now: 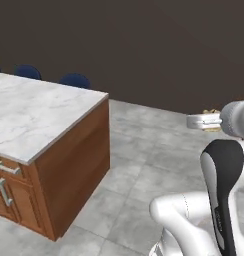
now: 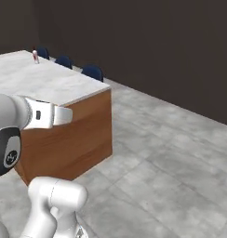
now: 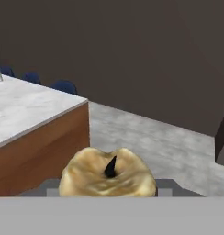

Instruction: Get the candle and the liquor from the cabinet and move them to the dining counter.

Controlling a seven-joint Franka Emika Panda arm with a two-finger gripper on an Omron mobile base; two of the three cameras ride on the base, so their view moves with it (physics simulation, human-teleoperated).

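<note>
Candle [image 3: 108,176] gripped between the gripper [image 3: 108,195] fingers

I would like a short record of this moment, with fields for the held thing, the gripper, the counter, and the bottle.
held thing: the candle, tan-gold with a dark wick, between the gripper's tips
gripper: shut on the candle, held in the air beside the island
dining counter: white marble top, wood base, navy stools behind it
liquor: standing on the counter's far end, red cap up
</note>
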